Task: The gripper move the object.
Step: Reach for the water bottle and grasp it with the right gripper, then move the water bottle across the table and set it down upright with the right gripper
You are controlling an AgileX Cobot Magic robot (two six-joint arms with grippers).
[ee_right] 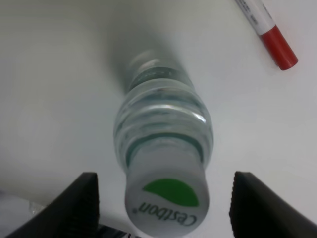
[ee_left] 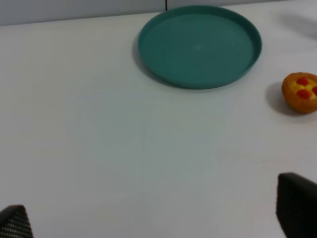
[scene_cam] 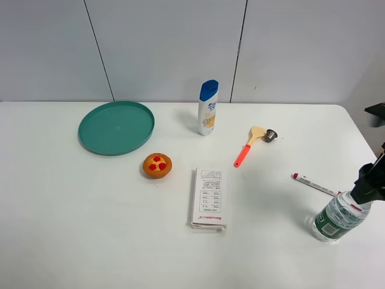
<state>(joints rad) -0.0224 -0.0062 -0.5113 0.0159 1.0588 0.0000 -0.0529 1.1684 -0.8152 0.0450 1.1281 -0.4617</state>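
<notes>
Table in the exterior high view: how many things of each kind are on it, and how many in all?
Bottles: 2 (water bottle, shampoo bottle)
Plate: 1
Tart: 1
Box: 1
Spatula: 1
Small metal cup: 1
Marker: 1
Total: 8

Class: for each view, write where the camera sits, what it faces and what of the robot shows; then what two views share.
Exterior high: mounted high, looking down at the white table; right gripper shows at the water bottle.
Left wrist: on the left arm, facing the teal plate and tart; left gripper fingertips show.
Right wrist: on the right arm, above the bottle's cap; open fingers flank it.
Shared: plate and tart, exterior and left wrist.
</notes>
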